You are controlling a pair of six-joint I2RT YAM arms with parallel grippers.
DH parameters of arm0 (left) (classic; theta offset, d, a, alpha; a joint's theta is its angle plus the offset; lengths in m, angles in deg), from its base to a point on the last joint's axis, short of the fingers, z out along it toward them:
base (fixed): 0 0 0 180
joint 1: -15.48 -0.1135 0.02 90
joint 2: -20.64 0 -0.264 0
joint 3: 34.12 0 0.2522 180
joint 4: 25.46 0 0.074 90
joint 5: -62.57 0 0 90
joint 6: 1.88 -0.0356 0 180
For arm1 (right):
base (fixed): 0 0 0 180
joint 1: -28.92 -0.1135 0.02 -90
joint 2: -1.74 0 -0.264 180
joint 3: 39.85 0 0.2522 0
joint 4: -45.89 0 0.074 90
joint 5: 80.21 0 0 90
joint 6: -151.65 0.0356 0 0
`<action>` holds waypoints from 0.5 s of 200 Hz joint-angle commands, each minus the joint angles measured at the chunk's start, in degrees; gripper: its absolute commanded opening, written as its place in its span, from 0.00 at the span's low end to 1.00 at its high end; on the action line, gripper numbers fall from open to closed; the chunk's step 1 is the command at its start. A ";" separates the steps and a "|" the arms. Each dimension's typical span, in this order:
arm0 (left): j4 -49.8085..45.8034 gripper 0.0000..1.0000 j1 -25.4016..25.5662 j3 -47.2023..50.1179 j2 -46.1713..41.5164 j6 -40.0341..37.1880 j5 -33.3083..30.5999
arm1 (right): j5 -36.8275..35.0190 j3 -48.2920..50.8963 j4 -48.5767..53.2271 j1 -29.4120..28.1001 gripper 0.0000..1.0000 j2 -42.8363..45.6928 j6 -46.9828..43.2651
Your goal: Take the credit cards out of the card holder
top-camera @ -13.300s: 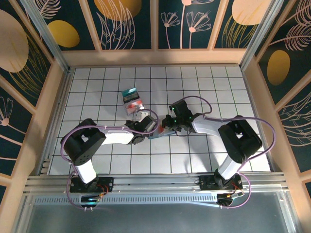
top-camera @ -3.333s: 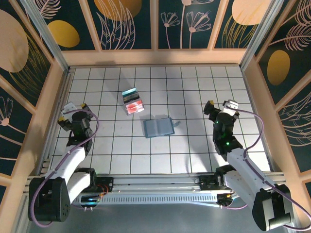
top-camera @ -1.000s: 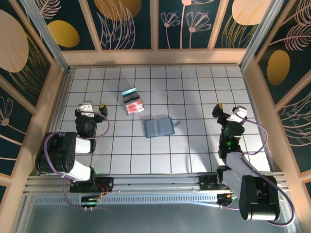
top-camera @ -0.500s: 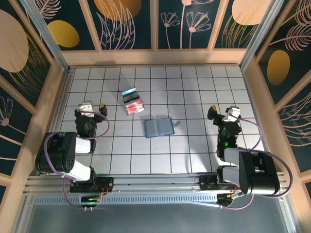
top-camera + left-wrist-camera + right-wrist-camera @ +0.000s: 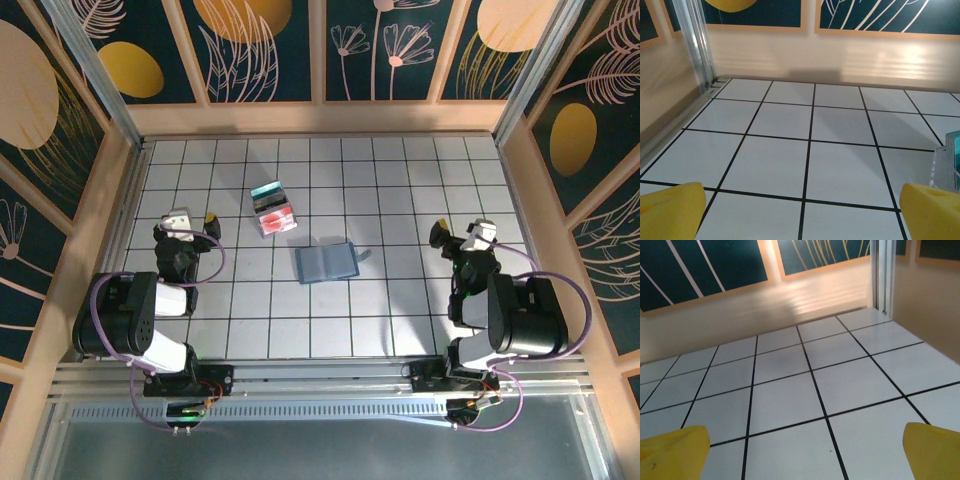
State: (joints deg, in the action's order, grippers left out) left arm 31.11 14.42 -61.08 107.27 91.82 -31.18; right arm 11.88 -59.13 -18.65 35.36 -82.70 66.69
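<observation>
The card holder [image 5: 327, 262] lies open and flat mid-table, its pale blue-grey inside facing up. The credit cards [image 5: 273, 208] lie in a small overlapping pile behind and left of it: teal on the far side, black in the middle, red-pink nearest. A teal corner of the cards [image 5: 954, 157] shows at the right edge of the left wrist view. My left gripper [image 5: 190, 218] hovers at the table's left side, open, nothing between its yellow pads [image 5: 670, 212]. My right gripper [image 5: 459, 232] is at the right side, open and empty, bare tiles between its pads [image 5: 935, 450]. Both stand well apart from holder and cards.
The white tiled floor [image 5: 400, 300] is boxed in by peach wooden walls [image 5: 320, 118] on three sides, with metal rails at the left and the near edge. Both arms are folded back close to their bases [image 5: 180, 380].
The right arm has folded back toward its base, and its gripper has shifted to the right. The left arm has moved back to the left side; the cards have not moved, and the card holder has been set down flat mid-table.
</observation>
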 commanded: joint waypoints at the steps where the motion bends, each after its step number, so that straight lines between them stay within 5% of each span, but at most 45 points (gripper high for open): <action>1: 1.92 0.99 0.26 -0.69 0.33 1.00 -0.53 | 4.38 -0.68 -6.64 0.66 0.99 -1.39 0.59; 100: 1.95 0.99 0.27 -0.70 0.33 0.96 -0.51 | 16.10 -5.10 -2.86 0.67 0.99 -5.71 -3.43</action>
State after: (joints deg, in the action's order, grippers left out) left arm 31.11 14.42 -61.08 107.27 91.82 -31.18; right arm 24.14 -63.15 -20.97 35.69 -88.05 65.18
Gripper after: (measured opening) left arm 0.988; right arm 0.992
